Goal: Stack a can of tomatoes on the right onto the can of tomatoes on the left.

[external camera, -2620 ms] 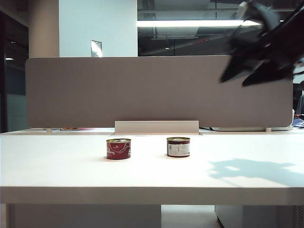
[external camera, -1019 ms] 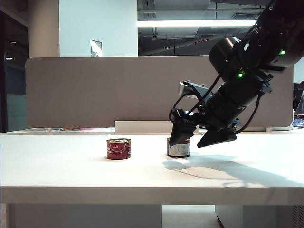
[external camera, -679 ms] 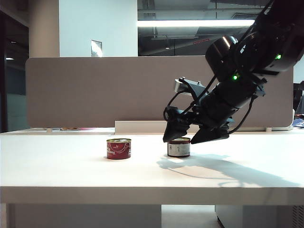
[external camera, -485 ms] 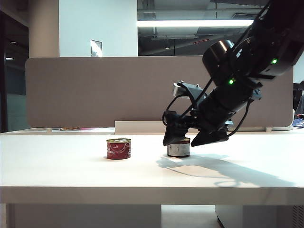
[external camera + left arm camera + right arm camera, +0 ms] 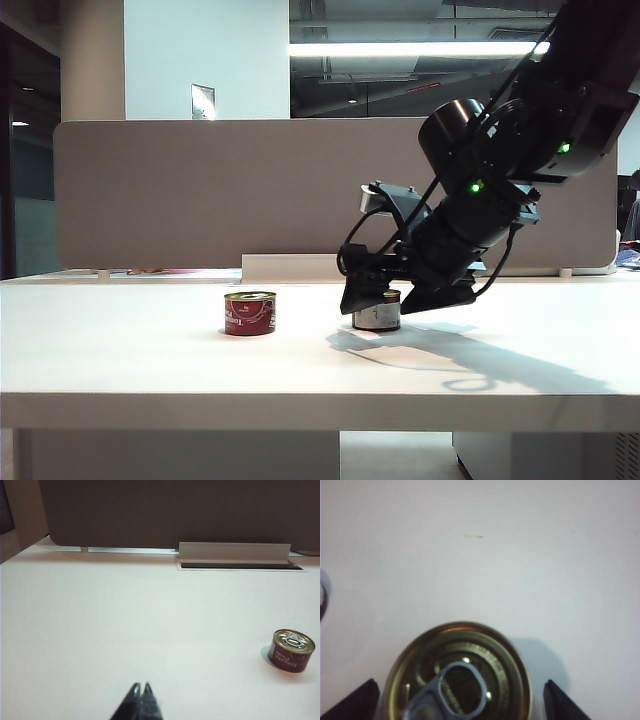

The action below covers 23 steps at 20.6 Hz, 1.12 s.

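Right gripper point(image 5: 392, 298) is hanging wide open over the right can point(image 5: 378, 313), fingers either side, not gripping; it's hiding the can's top in the exterior view. Right wrist view is showing that can's lid point(image 5: 457, 672) and pull ring, cut off at the frame edge. Left can point(image 5: 249, 313) is sitting mid-desk point(image 5: 150, 360), well apart. Left gripper point(image 5: 140, 692) is showing closed tips, wrist view only
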Each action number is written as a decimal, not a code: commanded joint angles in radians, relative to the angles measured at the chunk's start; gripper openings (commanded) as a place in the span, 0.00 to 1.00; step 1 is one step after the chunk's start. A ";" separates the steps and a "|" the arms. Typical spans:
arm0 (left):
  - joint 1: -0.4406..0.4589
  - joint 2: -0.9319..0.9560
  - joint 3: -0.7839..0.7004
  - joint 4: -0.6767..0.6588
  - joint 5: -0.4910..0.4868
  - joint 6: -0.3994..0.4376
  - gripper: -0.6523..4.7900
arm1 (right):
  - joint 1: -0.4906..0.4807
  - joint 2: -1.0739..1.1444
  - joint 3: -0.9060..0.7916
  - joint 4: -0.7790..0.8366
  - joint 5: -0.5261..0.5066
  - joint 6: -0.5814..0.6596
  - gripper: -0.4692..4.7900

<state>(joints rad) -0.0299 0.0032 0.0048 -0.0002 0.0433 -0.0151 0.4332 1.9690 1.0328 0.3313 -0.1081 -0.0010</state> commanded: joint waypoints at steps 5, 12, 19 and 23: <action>0.001 0.001 0.003 0.009 0.002 0.003 0.11 | 0.002 -0.002 0.006 0.039 0.005 0.001 0.64; 0.001 0.001 0.003 0.009 0.002 0.003 0.11 | 0.002 -0.002 0.007 0.081 0.002 0.001 0.48; 0.001 0.001 0.003 0.009 0.002 0.003 0.11 | 0.013 -0.027 0.021 0.095 -0.006 0.000 0.48; 0.001 0.001 0.003 0.009 0.002 0.003 0.11 | 0.040 -0.048 0.064 0.065 -0.036 -0.001 0.48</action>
<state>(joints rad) -0.0299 0.0032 0.0048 0.0002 0.0433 -0.0151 0.4641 1.9350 1.0782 0.3847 -0.1230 -0.0010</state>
